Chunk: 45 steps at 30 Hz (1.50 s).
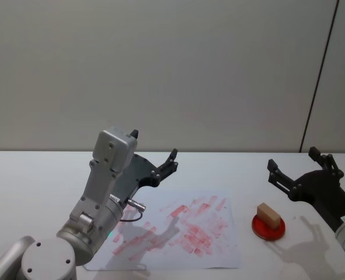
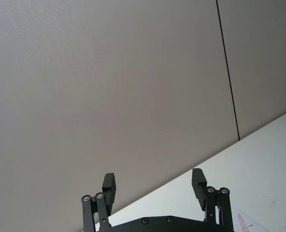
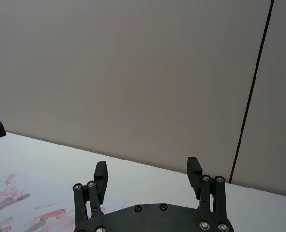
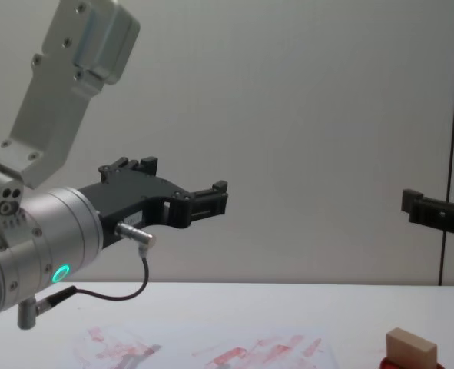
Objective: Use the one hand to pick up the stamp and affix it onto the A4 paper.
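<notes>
Stamp, a small tan wooden block, sits on top of the round red ink pad on the white surface. It lies below the right fingers and well clear of them. In the chest view it is almost straight under the one right fingertip that reaches in from the edge. The right fingers are spread wide with nothing between them. They hang above the surface, their tips pointing away from the robot toward the grey wall, and the right wrist view shows the two black tips well apart against that wall. The A4 paper, a white sheet smeared with red blotches, lies flat on the surface to the left of the right fingers. It is just beside the ink pad, with a thin strip of bare surface between them. The left fingers are likewise spread and empty. They are raised over the far left part of the paper and touch neither it nor the stamp, which is well off to their right. The left wrist view shows both tips apart against the wall. A thin black cable loops beside the left wrist, behind the fingers, and the fingers cast a grey shadow across the paper's red marks.
</notes>
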{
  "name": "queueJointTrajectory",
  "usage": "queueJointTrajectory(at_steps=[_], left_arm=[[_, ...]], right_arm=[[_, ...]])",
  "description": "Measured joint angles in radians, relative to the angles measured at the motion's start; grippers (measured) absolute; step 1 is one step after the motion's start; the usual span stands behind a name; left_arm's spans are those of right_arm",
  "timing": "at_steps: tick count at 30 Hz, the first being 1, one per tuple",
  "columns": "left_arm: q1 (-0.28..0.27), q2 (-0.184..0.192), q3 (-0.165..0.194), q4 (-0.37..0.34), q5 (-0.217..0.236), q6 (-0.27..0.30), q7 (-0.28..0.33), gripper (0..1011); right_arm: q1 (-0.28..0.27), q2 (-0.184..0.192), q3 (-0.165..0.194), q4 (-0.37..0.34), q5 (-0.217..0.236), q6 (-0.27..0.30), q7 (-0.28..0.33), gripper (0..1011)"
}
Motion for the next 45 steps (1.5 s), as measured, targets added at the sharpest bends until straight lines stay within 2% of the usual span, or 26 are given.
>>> queueJointTrajectory(at_steps=[24,35,45], left_arm=[[0.0,0.0,0.0,0.0,0.0,0.0,0.0,1002],[0.0,0.0,0.0,0.0,0.0,0.0,0.0,1002],[0.0,0.0,0.0,0.0,0.0,0.0,0.0,1002]], right_arm=[[0.002,0.0,0.0,0.002,0.0,0.002,0.006,1001],[0.024,0.008,0.006,0.039,0.003,0.049,0.071,1001],[0.056,0.021,0.013,0.111,-0.014,0.106,0.159,1001]])
